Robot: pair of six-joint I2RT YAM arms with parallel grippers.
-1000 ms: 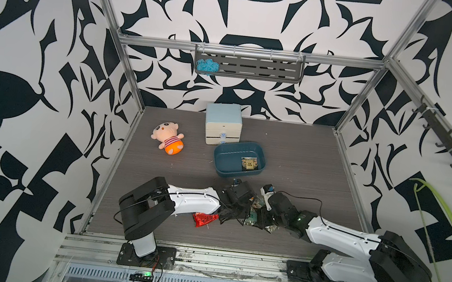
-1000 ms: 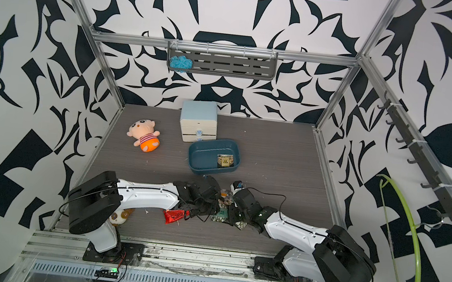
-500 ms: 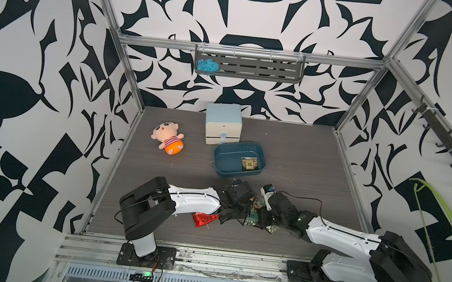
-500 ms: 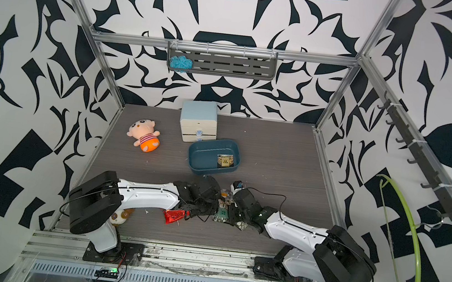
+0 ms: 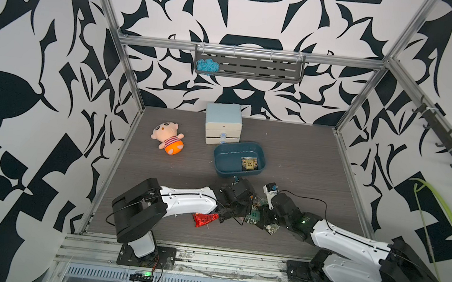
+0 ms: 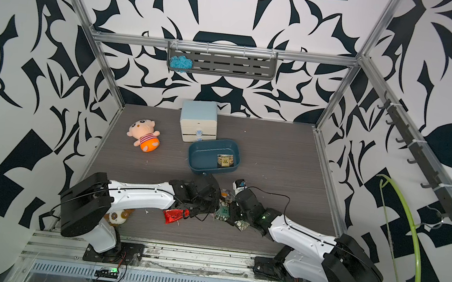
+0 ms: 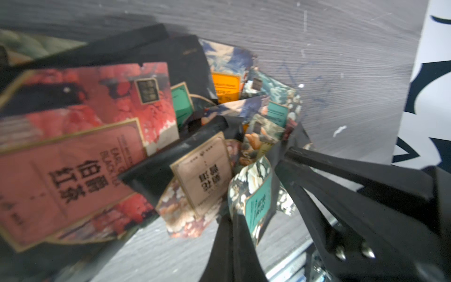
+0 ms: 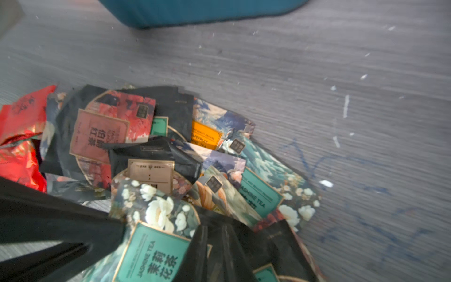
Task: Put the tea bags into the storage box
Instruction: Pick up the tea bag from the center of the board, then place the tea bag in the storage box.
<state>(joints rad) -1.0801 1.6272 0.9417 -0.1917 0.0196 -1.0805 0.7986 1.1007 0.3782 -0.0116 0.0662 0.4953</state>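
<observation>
The storage box [image 5: 216, 155] [image 6: 191, 155], a dark teal tray, holds one tea bag [image 5: 249, 163] [image 6: 224, 161]. Several more tea bags [image 5: 254, 215] [image 6: 222, 213] lie heaped near the front, with a red foil one [image 5: 204, 219] [image 6: 172, 216] to their left. Both grippers meet over the heap. My left gripper [image 7: 231, 219] is shut on the edge of a teal-labelled jasmine tea bag [image 7: 255, 205] [image 8: 151, 246]. My right gripper [image 8: 214, 236] has its jaws close together at that bag's other edge. Whether it still pinches the bag is unclear.
A pale blue drawer cabinet [image 5: 223, 124] stands just behind the box. A plush doll [image 5: 167, 138] lies at the back left. Another small toy [image 6: 117, 216] peeks out under the left arm. A green hose [image 5: 440, 229] hangs in front of the right wall.
My left gripper's jaws have closed on the jasmine tea bag. Both arms stay almost still over the heap.
</observation>
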